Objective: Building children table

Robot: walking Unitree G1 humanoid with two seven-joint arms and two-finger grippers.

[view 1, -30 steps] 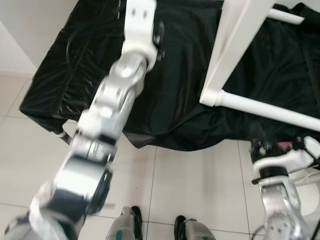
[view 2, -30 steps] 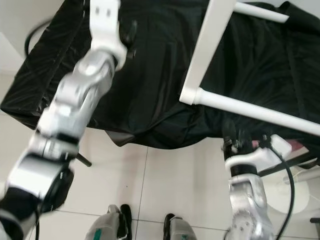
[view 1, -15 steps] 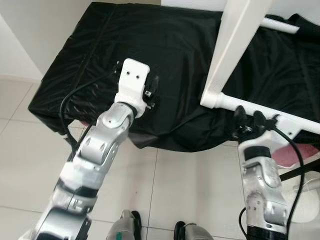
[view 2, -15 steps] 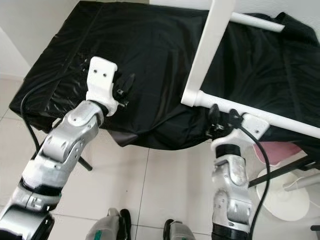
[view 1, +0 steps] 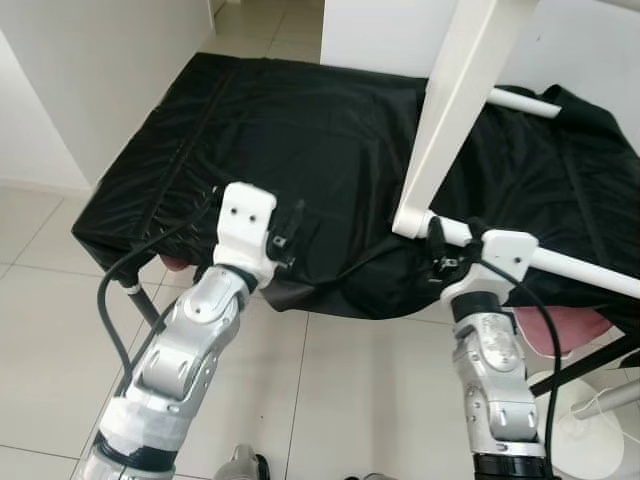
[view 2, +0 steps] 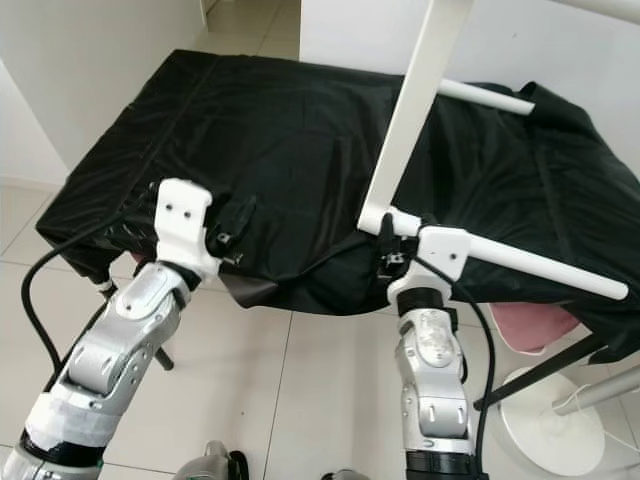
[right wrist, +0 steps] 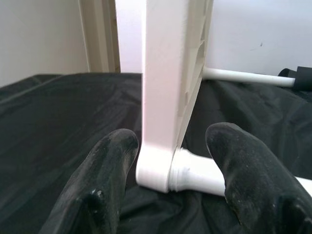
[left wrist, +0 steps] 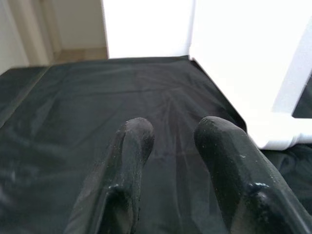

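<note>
The white children table (view 1: 455, 110) lies tipped on a black cloth (view 1: 300, 130), its flat top rising slantwise. One round white leg (view 1: 570, 265) runs right from the near corner (right wrist: 158, 170), and another leg (view 1: 525, 101) lies at the back. My right gripper (view 1: 455, 232) is open just short of that corner, and the corner and leg joint sit beyond its fingertips (right wrist: 117, 146). My left gripper (view 1: 290, 228) hovers open over the cloth's front edge, left of the table. Nothing is between its fingers (left wrist: 134, 139).
The cloth covers another table, standing on legs on a tiled floor (view 1: 350, 400). White walls (view 1: 80, 70) stand at left and behind. A pink thing (view 1: 560, 325) sits under the cloth at right, beside a white round stand base (view 2: 555, 420) and a black rod (view 2: 540, 365).
The view has tilted up. My left arm has drawn back from high over the cloth to its front edge. My right gripper has risen from below the cloth's edge to the table's corner.
</note>
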